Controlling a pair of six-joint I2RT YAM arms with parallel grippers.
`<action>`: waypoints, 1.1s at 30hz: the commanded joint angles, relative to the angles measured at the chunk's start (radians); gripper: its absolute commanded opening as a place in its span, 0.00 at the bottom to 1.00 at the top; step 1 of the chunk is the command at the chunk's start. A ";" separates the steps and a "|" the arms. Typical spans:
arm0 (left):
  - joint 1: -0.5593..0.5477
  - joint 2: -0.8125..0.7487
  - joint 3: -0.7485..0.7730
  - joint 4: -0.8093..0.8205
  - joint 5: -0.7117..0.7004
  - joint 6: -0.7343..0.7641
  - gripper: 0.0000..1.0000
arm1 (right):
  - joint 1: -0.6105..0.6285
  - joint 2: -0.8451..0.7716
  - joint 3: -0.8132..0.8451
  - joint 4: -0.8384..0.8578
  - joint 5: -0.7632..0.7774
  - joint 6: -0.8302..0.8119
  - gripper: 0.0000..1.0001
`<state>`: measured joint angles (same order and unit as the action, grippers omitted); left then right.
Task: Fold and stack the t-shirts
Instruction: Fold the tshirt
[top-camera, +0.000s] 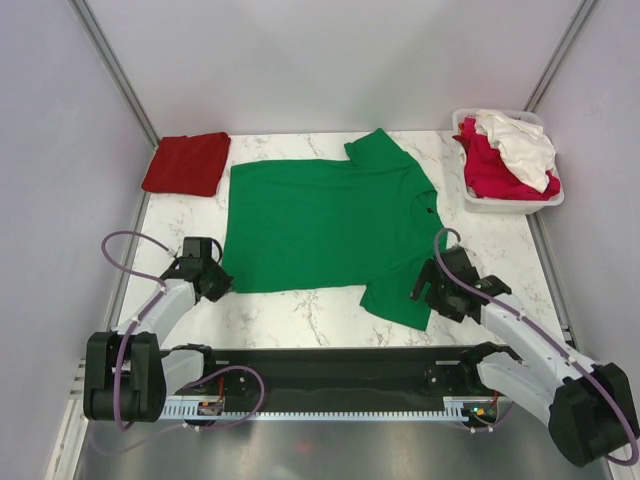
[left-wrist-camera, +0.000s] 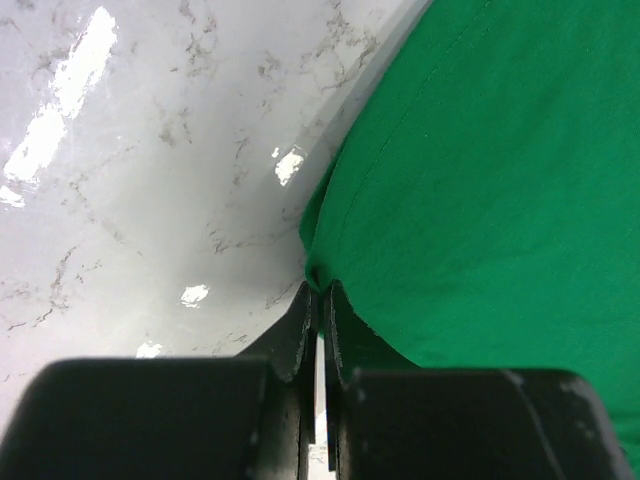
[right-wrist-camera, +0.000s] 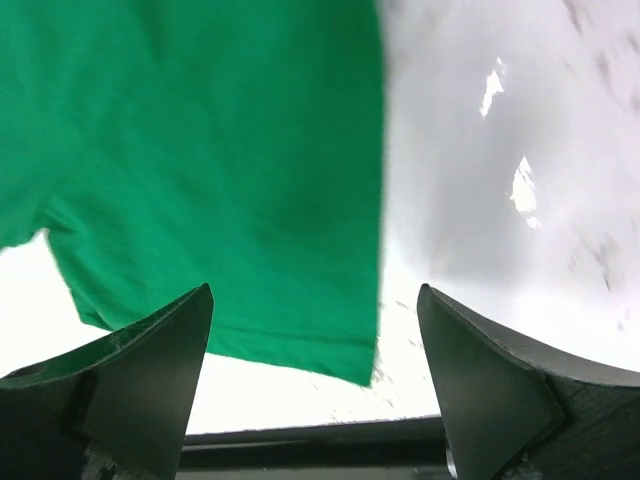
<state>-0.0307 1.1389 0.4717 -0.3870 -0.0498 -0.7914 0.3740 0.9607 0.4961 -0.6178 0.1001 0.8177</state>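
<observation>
A bright green t-shirt lies spread flat in the middle of the marble table. My left gripper sits at its near left hem corner. In the left wrist view the gripper is shut, pinching a small fold of the green cloth. My right gripper hovers over the near sleeve. In the right wrist view it stands open, with the sleeve's edge below its fingers. A folded dark red t-shirt rests at the back left.
A white plastic basket at the back right holds a crumpled crimson-pink shirt and a white shirt. Grey walls close in the table on three sides. A black rail runs along the near edge.
</observation>
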 joint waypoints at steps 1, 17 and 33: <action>-0.005 -0.016 -0.001 0.025 -0.001 0.000 0.02 | -0.003 -0.120 -0.034 -0.103 0.021 0.150 0.92; -0.005 -0.042 -0.012 0.036 0.004 0.004 0.02 | -0.001 -0.191 -0.186 -0.057 -0.155 0.198 0.66; 0.000 -0.174 -0.024 -0.016 0.103 0.006 0.02 | -0.001 -0.342 0.051 -0.263 -0.050 0.071 0.00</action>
<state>-0.0303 1.0424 0.4473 -0.3965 -0.0029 -0.7910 0.3710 0.6479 0.4149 -0.7822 -0.0139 0.9421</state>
